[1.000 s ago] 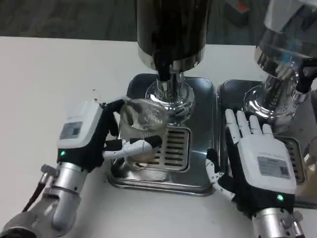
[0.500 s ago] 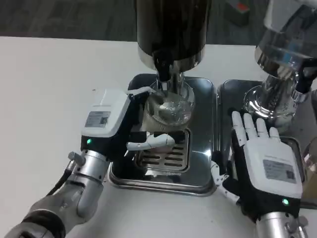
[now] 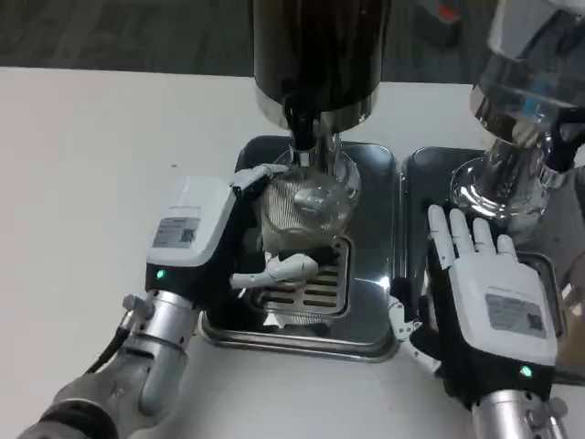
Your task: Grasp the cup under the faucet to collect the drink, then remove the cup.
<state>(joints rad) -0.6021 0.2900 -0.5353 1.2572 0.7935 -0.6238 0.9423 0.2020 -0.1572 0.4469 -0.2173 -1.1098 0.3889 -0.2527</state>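
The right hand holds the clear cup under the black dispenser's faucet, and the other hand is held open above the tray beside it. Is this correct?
Not quite: the head view shows the left hand holding the clear cup under the black dispenser's faucet. The right hand is the one held open above the tray beside it.

The scene is viewed steeply downward and at close range from the robot's head, toward the black dispenser [image 3: 315, 55] straight ahead.

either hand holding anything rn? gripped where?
Left hand holds the clear cup by its side wall, fingers wrapped around the far side, under the faucet. Right hand holds nothing, fingers apart.
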